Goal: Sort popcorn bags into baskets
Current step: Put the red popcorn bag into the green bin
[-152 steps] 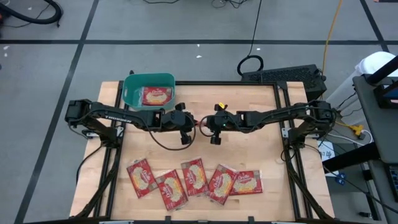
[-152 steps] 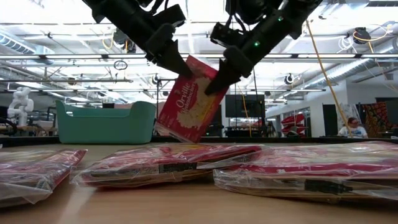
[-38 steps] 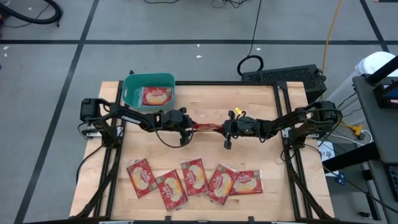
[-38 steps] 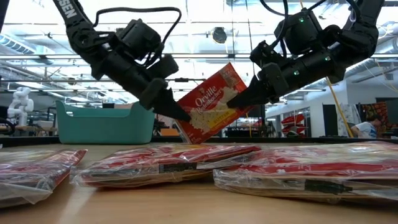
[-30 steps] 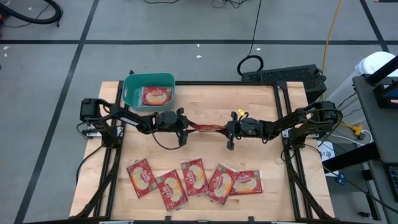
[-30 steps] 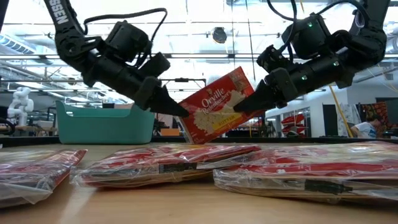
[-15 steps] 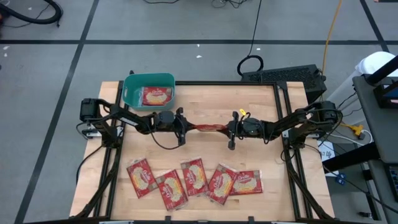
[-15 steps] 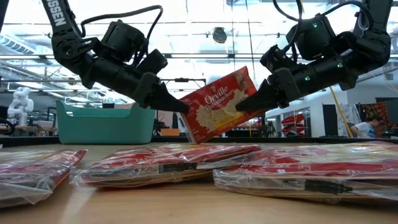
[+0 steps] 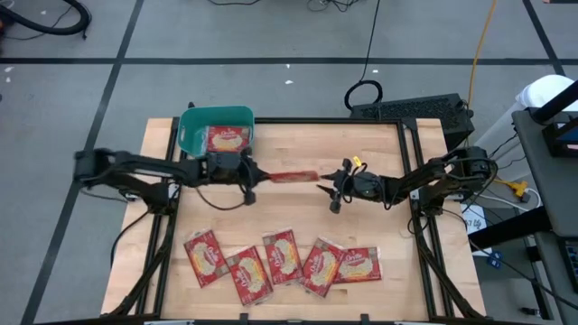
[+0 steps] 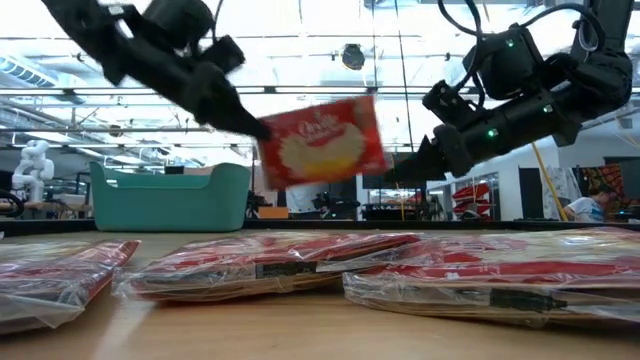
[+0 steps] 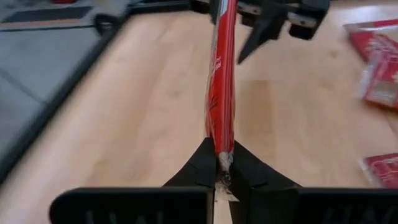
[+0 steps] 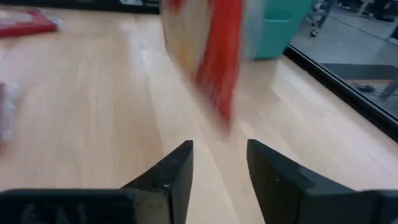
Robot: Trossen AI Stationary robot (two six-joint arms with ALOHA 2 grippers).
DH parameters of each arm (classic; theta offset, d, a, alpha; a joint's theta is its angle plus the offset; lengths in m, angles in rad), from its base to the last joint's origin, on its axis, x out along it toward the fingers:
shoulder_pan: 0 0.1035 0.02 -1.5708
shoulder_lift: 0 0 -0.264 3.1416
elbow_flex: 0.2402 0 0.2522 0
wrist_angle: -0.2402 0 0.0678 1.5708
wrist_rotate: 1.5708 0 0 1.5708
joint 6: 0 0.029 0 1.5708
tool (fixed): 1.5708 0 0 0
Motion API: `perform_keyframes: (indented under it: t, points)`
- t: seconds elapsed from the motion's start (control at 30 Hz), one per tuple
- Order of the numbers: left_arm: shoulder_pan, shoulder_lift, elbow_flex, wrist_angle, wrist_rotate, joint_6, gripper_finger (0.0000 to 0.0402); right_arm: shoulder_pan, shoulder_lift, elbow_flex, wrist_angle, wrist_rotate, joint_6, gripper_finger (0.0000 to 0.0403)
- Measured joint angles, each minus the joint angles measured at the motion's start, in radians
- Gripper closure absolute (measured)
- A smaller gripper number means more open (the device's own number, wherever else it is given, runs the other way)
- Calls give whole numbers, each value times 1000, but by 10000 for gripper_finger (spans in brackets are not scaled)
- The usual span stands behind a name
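A bag is being pinched by the left gripper, the right gripper spread, and should be kept level toward the bin at 10 o'clock.

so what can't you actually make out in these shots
- High view: the held flat red popcorn packet shows edge-on, so its face is hidden.
- Low view: the teal plastic bin hides its own contents behind its wall.
- Right wrist view: the packet is motion-blurred, print unreadable.
- Low view: the left tool is smeared.
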Motion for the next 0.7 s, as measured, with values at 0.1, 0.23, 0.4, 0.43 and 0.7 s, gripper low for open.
perform_keyframes:
  t: [0.1, 0.23, 0.4, 0.43, 0.7]
  points:
    - [0, -146, 49, -228, -81, 37, 389, -1, 0, -15, -1, 19, 0, 248]
    - [11, -302, 148, -517, -226, 86, 389, 3, 0, -25, 20, 2, 0, 246]
    - [76, -420, 236, -791, -348, 168, 386, 8, 0, -26, 40, -53, -5, 247]
    - [97, -439, 244, -825, -361, 182, 385, 7, 0, -26, 42, -65, -7, 247]
    - [294, -511, 251, -1012, -365, 244, 387, 8, 0, -26, 36, -168, 11, 248]
